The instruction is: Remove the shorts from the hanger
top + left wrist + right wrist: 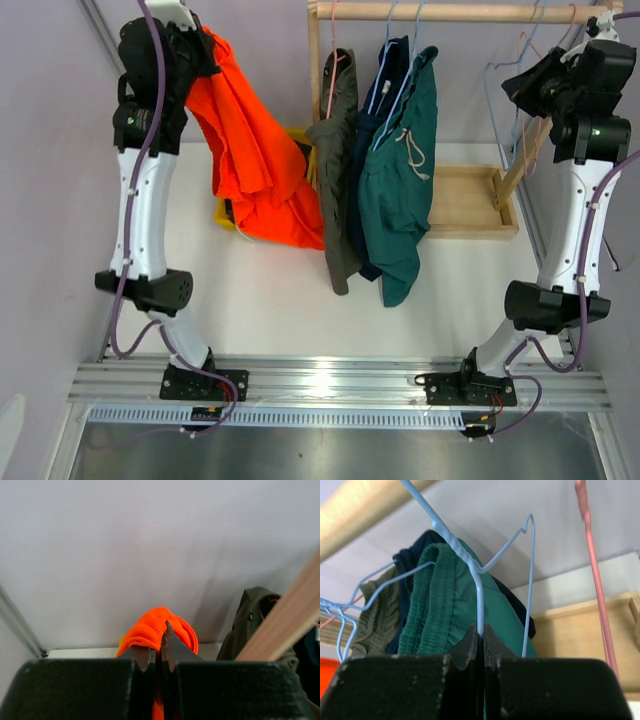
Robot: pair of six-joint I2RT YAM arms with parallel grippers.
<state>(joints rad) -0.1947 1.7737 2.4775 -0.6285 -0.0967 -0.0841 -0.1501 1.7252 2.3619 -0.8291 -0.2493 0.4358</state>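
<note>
My left gripper (pixel 160 637) is shut on the bright orange shorts (pixel 150 627). In the top view it (pixel 205 50) holds them high at the far left, and the orange shorts (pixel 255 160) hang limp down to the table. My right gripper (pixel 481 630) is shut on a light blue wire hanger (pixel 480 595), up at the far right (pixel 520 90). Olive-grey shorts (pixel 338 150), navy shorts (pixel 385 95) and teal shorts (pixel 400 185) hang on hangers from the wooden rod (pixel 450 12). No black shorts show clearly.
The rack's wooden base tray (pixel 465 200) lies under the hanging shorts. A yellow bin (pixel 224 214) sits behind the orange shorts. Empty pink (pixel 595 580) and blue wire hangers hang at the rod's right end. A slanted wooden post (pixel 525 160) stands by my right arm.
</note>
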